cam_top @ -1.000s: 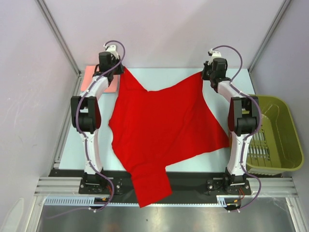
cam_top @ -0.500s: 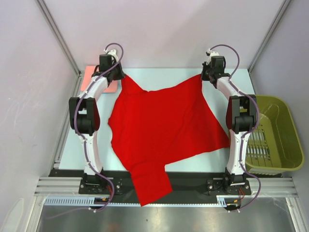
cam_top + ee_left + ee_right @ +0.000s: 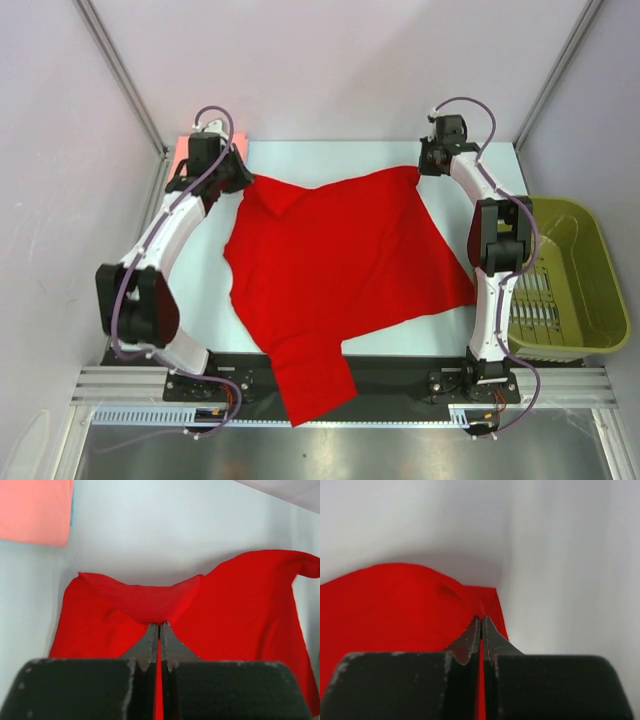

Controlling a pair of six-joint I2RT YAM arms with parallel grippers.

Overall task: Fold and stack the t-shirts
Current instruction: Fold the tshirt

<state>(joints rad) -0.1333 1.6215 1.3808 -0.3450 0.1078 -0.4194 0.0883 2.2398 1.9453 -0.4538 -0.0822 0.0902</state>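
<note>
Far-left corner: pink shirt (image 3: 178, 153) mostly hidden under left gripper (image 3: 243, 180) clamping red shirt (image 3: 340, 260).

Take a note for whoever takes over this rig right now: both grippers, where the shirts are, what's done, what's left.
Left gripper: jaws shut on the red t-shirt, pinching its far left edge.
Right gripper: jaws shut on the same shirt's far right corner.
The red t-shirt is spread on the table, its near end hanging over the front edge. The pink t-shirt lies flat at the far left corner.
Done: red one spread out, far edge starting to fold over.
Left: fold it, then stack it with the pink one.
</note>
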